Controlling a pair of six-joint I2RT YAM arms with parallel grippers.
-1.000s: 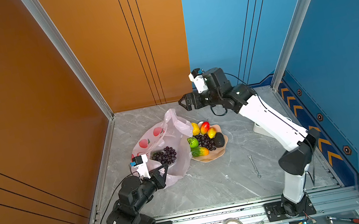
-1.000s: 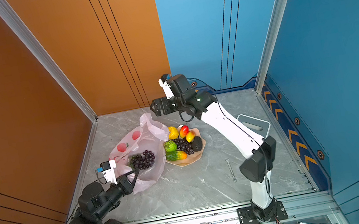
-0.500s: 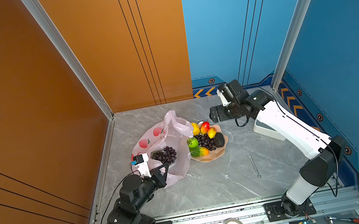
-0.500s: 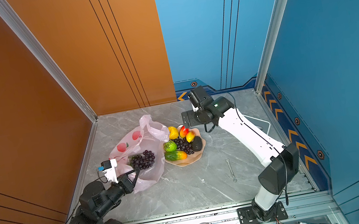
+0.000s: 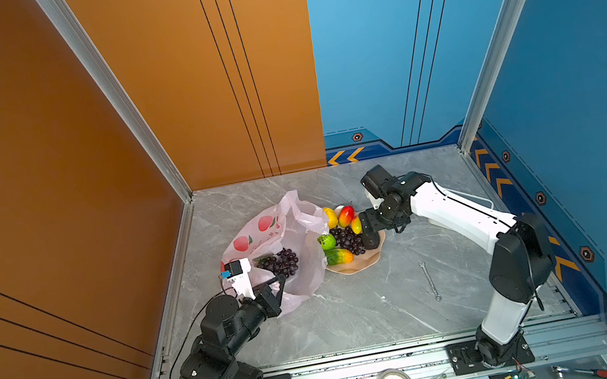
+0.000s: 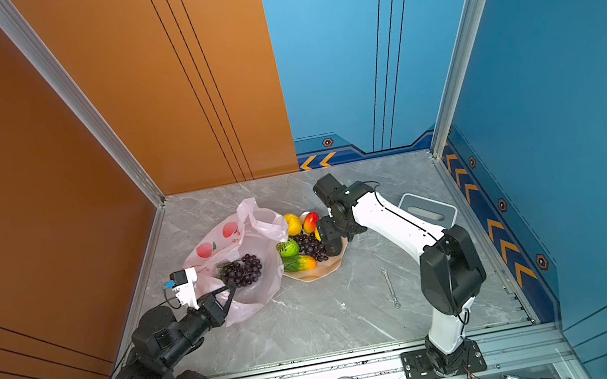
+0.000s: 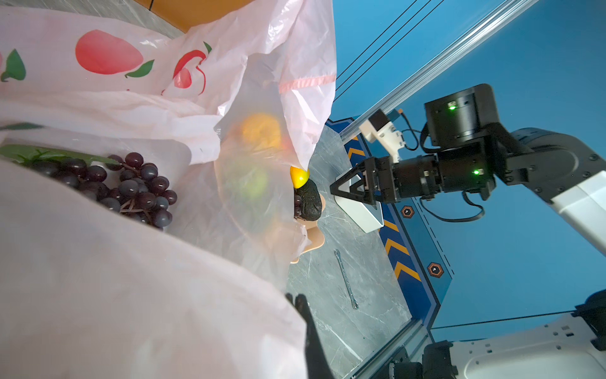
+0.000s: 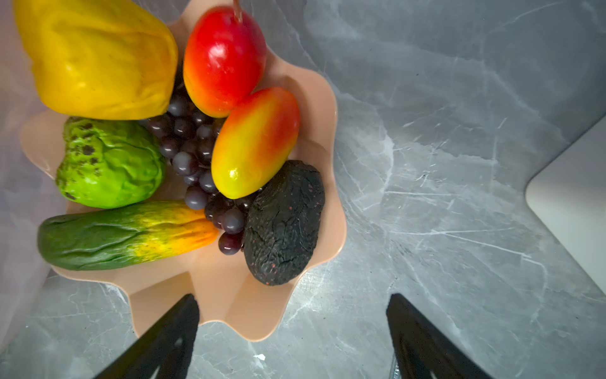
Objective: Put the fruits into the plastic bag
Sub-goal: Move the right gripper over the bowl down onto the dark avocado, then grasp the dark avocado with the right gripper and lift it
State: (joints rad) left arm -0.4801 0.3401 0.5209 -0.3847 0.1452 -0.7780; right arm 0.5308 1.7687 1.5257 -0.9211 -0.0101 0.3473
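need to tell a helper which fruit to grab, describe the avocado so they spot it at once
On the grey table, find the peach bowl right beside the pink bag. The avocado lies in the bowl on the side away from the bag, against the bowl's grapes. It is the only black, wrinkled fruit; its neighbours are glossy or bright.

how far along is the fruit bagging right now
Done: one grape bunch lies in the bag. In hand: the left gripper is shut on the bag's edge; the right gripper hangs open over the bowl's edge by the avocado, empty. Left: all seven fruits in the bowl.
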